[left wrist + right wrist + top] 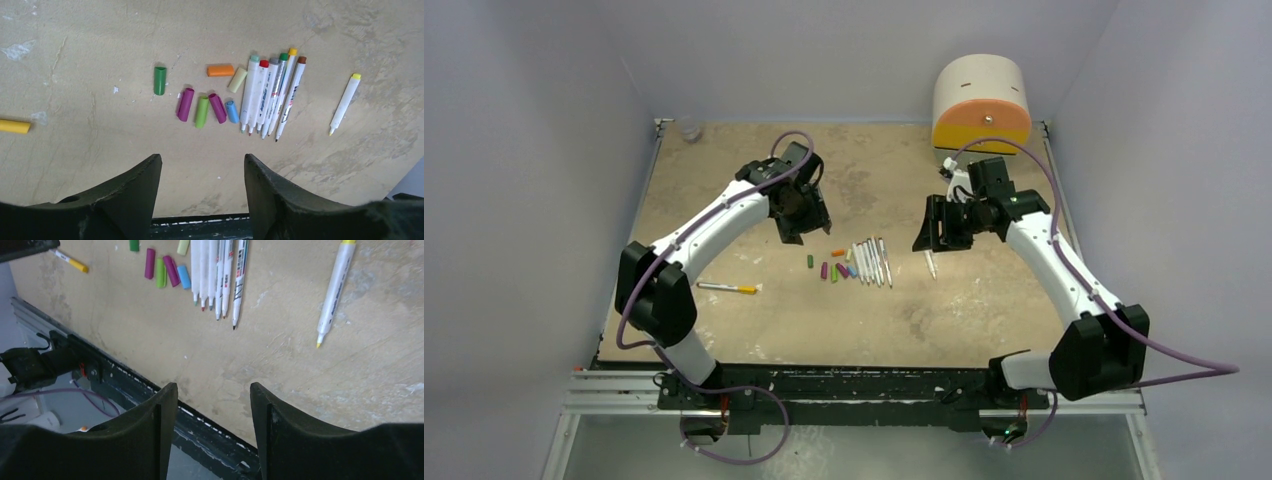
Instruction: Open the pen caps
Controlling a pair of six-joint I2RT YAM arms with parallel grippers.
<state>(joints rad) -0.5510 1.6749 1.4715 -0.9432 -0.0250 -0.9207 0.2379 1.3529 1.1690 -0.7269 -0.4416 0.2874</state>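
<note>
Caps [201, 111] lie loose in the middle of the worktop [874, 170], just left of the pens. A drawer unit [981, 100] stands at the far right corner. Both tools hang above the worktop, released and empty: the left tool [201, 160] near the caps, the right tool [212, 387] near a lone yellow-tipped pen [344, 104]. Six uncapped pens [249, 95] lie side by side. A capped pen [727, 288] lies well apart on the left. The caps are two magenta, two green, orange, blue and pale yellow.
</note>
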